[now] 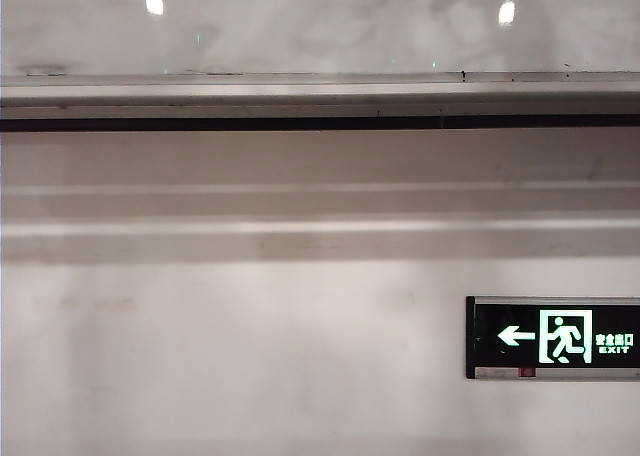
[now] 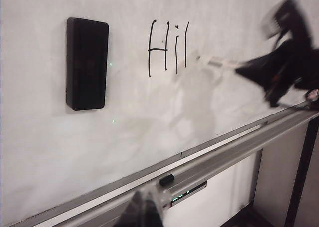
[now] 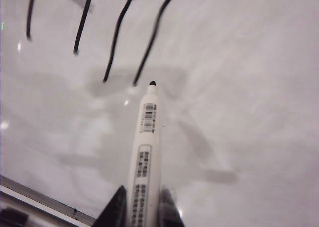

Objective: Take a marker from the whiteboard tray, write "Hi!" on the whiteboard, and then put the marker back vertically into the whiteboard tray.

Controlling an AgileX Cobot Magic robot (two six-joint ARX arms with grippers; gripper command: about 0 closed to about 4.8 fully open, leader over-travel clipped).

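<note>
Right wrist view: right gripper (image 3: 142,212) pinches the marker (image 3: 145,157), uncapped tip just off the whiteboard (image 3: 249,87) below the strokes. Left wrist view: "Hi" lettering (image 2: 167,48) beside black eraser (image 2: 87,62); black cap (image 2: 166,179) lies on whiteboard tray (image 2: 239,150); left gripper (image 2: 142,212) shut, empty.

Whiteboard (image 2: 149,117), glossy white with faint grey smears, fills most of the left wrist view. Black eraser block (image 2: 87,62) sits upright on its surface, beside the handwriting. Black strokes reading "Hi" plus one more vertical stroke (image 2: 167,47) stand between the eraser and the right arm. Right gripper (image 2: 249,66), dark and motion-blurred, holds the marker (image 2: 219,62) with its tip at the board close to the last stroke. Silver-grey whiteboard tray (image 2: 239,147) runs below the board; a small black cap (image 2: 166,179) lies on it. Left gripper (image 2: 144,214) shows only as dark, blurred finger tips near the tray; jaws shut, empty.
</note>
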